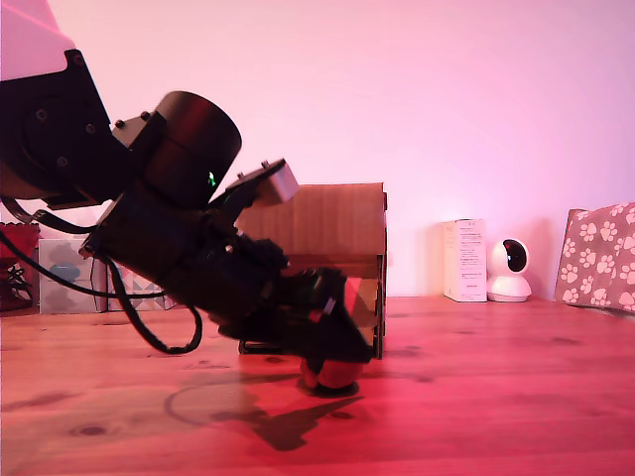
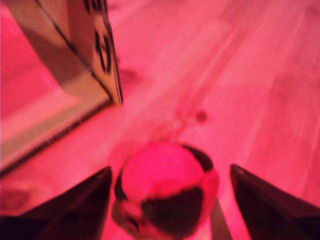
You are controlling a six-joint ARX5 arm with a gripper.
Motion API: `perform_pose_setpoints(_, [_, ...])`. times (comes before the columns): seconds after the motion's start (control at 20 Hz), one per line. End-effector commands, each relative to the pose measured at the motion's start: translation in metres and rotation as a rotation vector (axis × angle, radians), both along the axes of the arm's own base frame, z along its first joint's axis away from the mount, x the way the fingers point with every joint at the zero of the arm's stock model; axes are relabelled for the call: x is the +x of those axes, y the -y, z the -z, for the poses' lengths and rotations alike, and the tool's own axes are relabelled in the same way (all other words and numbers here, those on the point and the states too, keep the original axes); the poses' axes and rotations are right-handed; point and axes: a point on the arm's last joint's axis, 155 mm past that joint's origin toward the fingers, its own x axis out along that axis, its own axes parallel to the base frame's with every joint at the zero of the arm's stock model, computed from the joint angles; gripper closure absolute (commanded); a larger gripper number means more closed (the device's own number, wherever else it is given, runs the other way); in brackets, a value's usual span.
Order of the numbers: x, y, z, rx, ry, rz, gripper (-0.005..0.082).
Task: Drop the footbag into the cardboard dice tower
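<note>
Gripper's [image 2: 167, 200] 2 dark fingers [image 2: 82, 202] are spread wide either side of the little red-and-black panelled footbag [image 2: 165, 192], which sits on the reddish wooden table [image 1: 496, 397], just in front of the brown corrugated cardboard dice tower [image 1: 332, 223], not touching it.

Wooden table [image 1: 516, 397] — on it the footbag [image 1: 335, 375], cardboard dice tower [image 1: 332, 223], paw-print box [image 1: 598, 256], white camera [image 1: 509, 270].
</note>
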Motion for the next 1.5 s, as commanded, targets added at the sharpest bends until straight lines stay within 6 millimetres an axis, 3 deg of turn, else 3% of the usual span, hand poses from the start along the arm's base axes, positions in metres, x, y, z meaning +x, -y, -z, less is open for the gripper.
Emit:
perform_pose_setpoints(0.0, [-0.006,-0.003,0.014,0.031,-0.030,0.007,0.0386])
perform_pose_setpoints(0.1, [-0.006,-0.004,0.015,0.034,-0.036,0.005,0.0554])
perform_pose_setpoints(0.2, [-0.004,-0.002,0.011,0.020,-0.021,0.005,0.0638])
perform_pose_setpoints(0.45, [-0.007,-0.003,-0.011,0.011,-0.018,0.006,0.0644])
perform_pose_setpoints(0.8, [-0.037,-0.028,-0.077,0.024,-0.042,0.001,0.0644])
perform_pose_setpoints(1.05, [-0.046,-0.036,-0.134,-0.050,0.054,-0.002,0.0644])
perform_pose_setpoints(1.2, [-0.041,-0.044,-0.158,-0.072,0.123,-0.046,0.0644])
perform_pose_setpoints(1.45, [-0.008,-0.056,-0.196,-0.136,0.286,-0.179,0.0644])
